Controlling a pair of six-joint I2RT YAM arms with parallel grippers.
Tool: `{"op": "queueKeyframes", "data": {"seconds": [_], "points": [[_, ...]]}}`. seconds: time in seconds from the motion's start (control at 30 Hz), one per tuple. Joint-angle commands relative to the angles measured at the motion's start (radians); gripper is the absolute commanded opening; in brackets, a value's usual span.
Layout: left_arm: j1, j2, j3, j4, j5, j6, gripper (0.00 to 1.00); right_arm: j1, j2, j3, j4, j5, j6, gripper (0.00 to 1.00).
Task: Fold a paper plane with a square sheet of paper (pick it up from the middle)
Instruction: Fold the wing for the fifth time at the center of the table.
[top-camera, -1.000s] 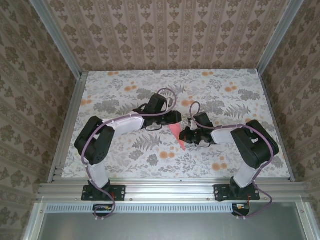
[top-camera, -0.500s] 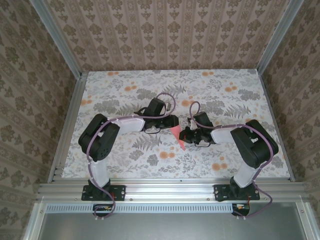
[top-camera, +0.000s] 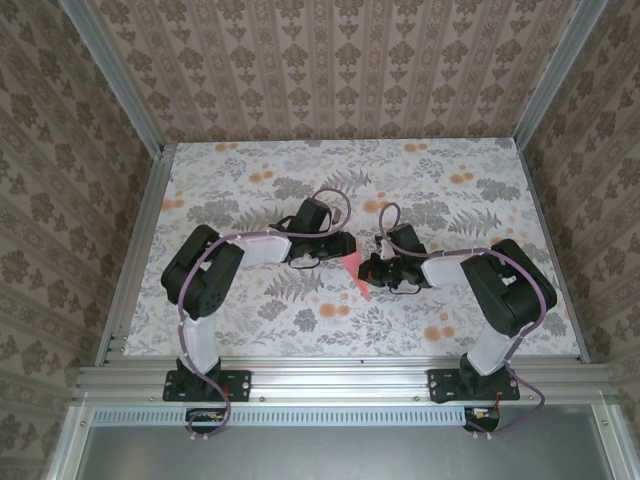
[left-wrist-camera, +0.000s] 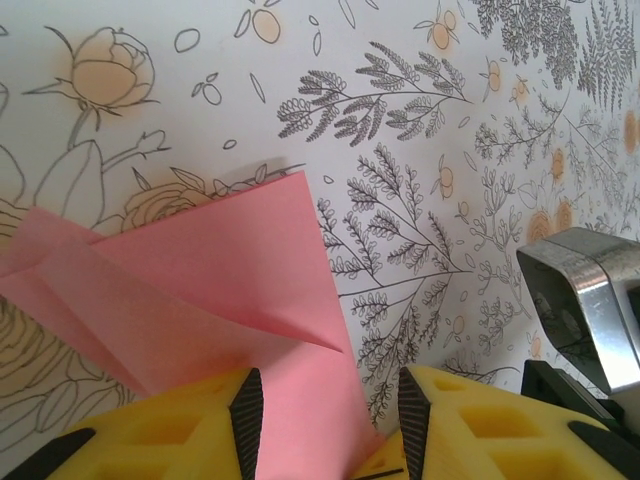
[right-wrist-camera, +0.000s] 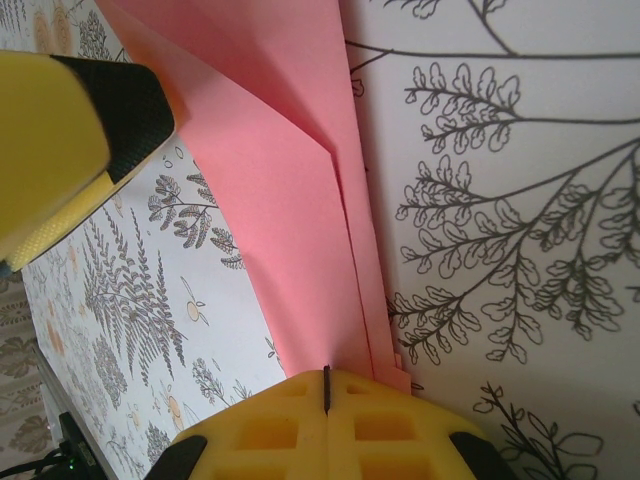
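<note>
Both grippers meet at the plane, mid desk. The left gripper has edged closer, open astride it; the right gripper clamps it. Its long axis runs near-far, tip nearward.

walls: damask wallpaper | table: floral cloth | frame: aluminium rails

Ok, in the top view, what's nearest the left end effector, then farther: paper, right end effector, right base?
1. paper: right at the left end effector, mid-table.
2. right end effector: just beside it, on the right.
3. right base: at the near edge, bottom right.
</note>
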Motion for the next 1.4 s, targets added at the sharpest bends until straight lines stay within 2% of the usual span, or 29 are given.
{"op": "queueKeyframes", "data": {"seconds": [0.0,0.8,1.03,1.37], "points": [[0.011,0.036,0.019,0.028,0.021,0.027,0.43,0.0,0.075,-0.033,-0.144,0.102,-0.025,0.02],[0.104,0.108,0.068,0.039,0.076,0.075,0.45,0.0,0.081,-0.043,-0.231,0.132,-0.094,0.0],[0.152,0.137,0.087,0.045,0.112,0.087,0.45,0.001,0.085,-0.036,-0.24,0.128,-0.099,0.0],[0.239,0.087,0.146,-0.044,0.147,0.129,0.47,0.0,0.08,-0.025,-0.219,0.101,-0.078,0.01]]}}
